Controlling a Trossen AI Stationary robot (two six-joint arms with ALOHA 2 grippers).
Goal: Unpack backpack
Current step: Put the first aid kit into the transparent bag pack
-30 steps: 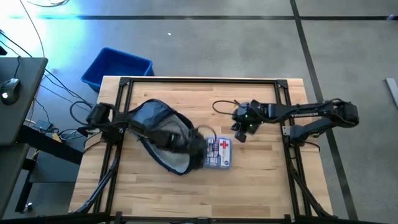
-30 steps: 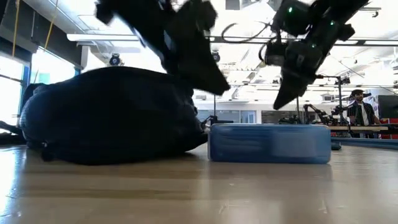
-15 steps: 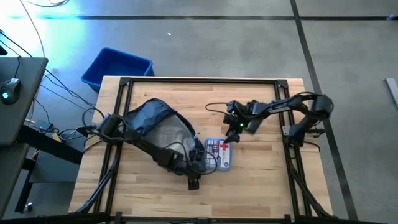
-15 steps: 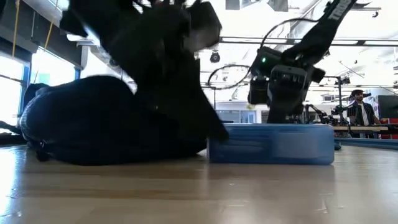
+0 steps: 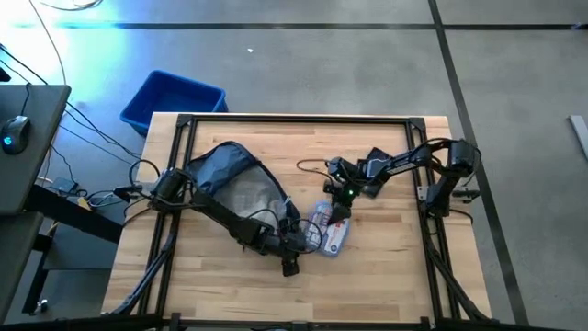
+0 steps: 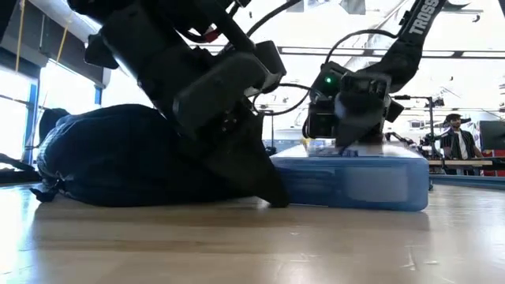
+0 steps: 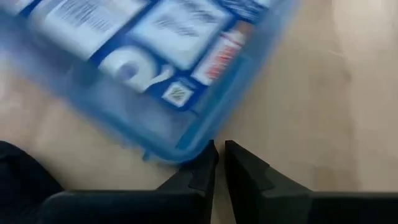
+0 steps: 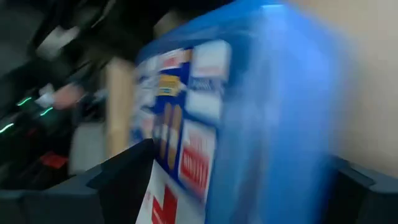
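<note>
Right tool [image 5: 336,213] spread wide astride small clear-blue plastic first-aid box [image 5: 333,235], long axis near-far | left tool [image 5: 290,268] closed empty at its near-left corner | navy fabric backpack [image 5: 225,179] lies left on wooden surface [image 5: 386,267]

**Two dark arms, wired and lit**

Both arms are black, built of slim jointed links. The left arm [image 5: 220,213] carries thin black cables looping beside its wrist, with a red wire showing near its top in the low view. The left gripper [image 7: 218,163] has two matte black fingers with stepped, notched inner edges. The right arm [image 5: 418,164] bears white lettering on its upper link, a looping black cable, and a green light at its wrist, at 3 o'clock.
</note>
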